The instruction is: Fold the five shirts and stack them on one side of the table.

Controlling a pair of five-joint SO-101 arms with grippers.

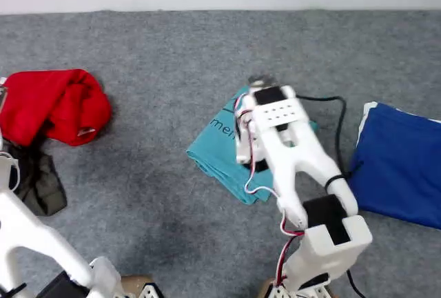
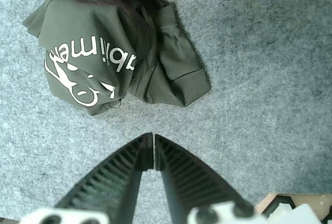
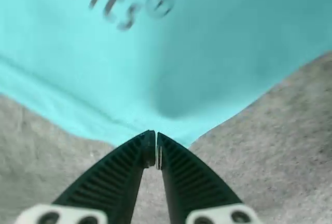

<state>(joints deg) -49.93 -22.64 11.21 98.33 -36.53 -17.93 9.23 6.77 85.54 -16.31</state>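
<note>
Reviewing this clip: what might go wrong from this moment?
1. The right jaws are closed on nothing near the tip of the teal shirt; a pull on just the tip may slip off or open its fold.
2. A black cable lies between it and the blue shirt; dragging that way may snag.
3. The red shirt and olive shirt lie crumpled and touching; the left jaws may catch both.
</note>
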